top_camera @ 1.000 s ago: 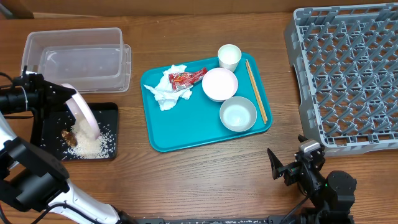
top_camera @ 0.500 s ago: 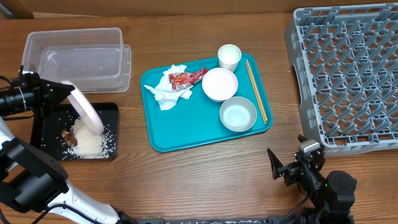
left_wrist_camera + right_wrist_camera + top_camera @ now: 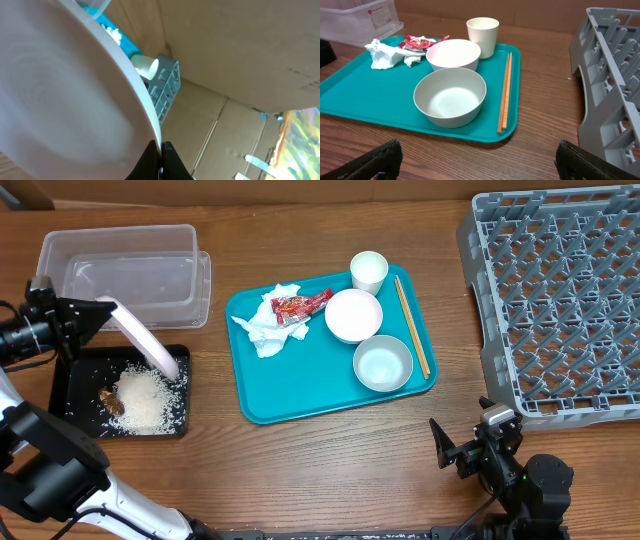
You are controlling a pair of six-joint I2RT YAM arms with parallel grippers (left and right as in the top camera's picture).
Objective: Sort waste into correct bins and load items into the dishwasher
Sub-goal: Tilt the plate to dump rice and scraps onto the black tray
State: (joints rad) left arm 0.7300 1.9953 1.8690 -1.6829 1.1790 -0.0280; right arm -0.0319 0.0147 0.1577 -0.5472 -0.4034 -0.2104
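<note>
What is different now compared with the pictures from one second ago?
The left hand, shut on the white plate, shifted toward the clear tub. The plate's lower edge swung off the rice pile in the black tray, uncovering it. Nothing was let go. The right hand and everything on the teal tray stayed unchanged.

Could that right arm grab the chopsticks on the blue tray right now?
Probably yes: the right gripper is open and empty, and the chopsticks lie uncovered on the teal tray, nothing in between.

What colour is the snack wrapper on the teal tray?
Red, with small white markings; the snack wrapper shows best in the overhead view.
</note>
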